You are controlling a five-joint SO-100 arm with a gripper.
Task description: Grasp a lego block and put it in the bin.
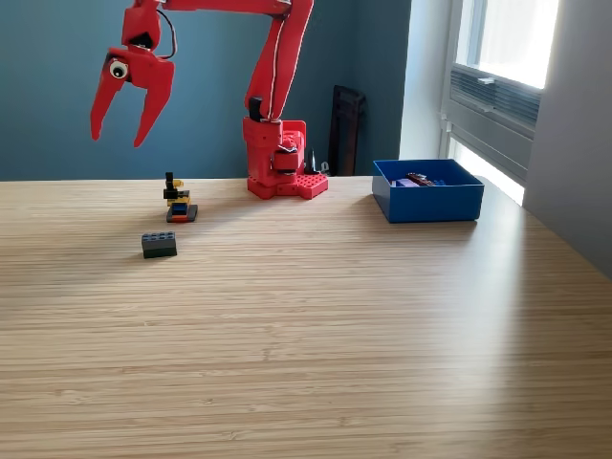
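I see the gripper high above the table, fingers spread wide and pointing down — nothing held. Dark grey lego block sits on the table below, toward the exterior view's left; a small stacked lego figure just behind it. Blue bin is well apart at the exterior view's right — some pieces inside, can't tell which.

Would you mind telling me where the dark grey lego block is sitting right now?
In the exterior view, the dark grey lego block lies on the table at the left, just in front of the small stacked lego figure and below the raised open claw.
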